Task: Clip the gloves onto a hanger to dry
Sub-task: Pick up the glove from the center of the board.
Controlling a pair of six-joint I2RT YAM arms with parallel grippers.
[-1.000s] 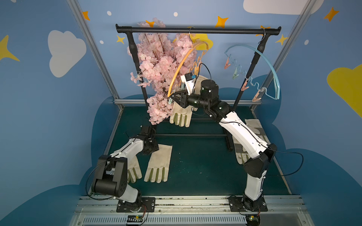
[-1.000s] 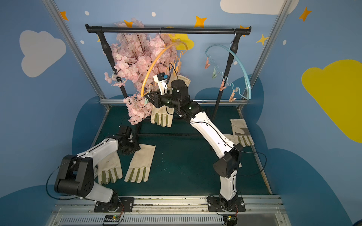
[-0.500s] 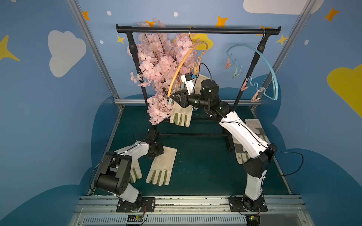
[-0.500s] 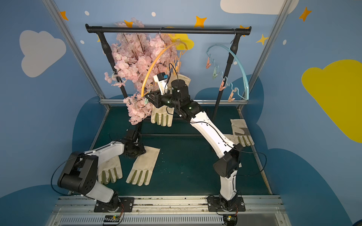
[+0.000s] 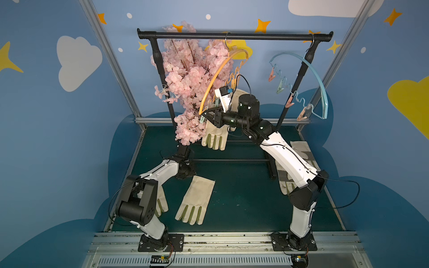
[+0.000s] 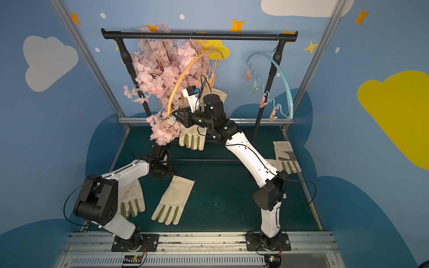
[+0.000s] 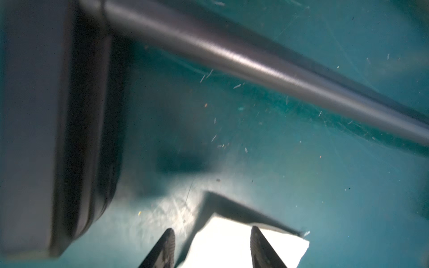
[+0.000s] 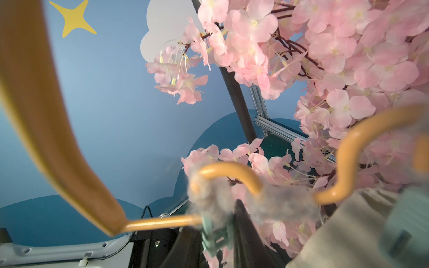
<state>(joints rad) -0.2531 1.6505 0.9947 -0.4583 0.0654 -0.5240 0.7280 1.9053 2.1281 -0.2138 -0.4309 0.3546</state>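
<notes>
Left wrist view has the left gripper [image 7: 212, 243] with its fingers [image 7: 169, 241] spread apart, not closed on anything. The cuff corner of the flat glove [image 7: 278, 248] sits right between them on the green mat [image 7: 255, 139]. In both top views it lies lengthwise, cuff toward the rack [image 5: 232, 36], fingertips toward the arm bases. The right gripper [image 8: 216, 220] is pinched on a pale green clip [image 8: 214, 236] on the orange hanger [image 8: 46, 116], just beside the hung glove [image 5: 214, 139], whose fingers point down.

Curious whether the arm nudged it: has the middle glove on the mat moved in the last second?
Yes. The glove has slid slightly away from the rack's floor bar, toward the right arm.
</notes>
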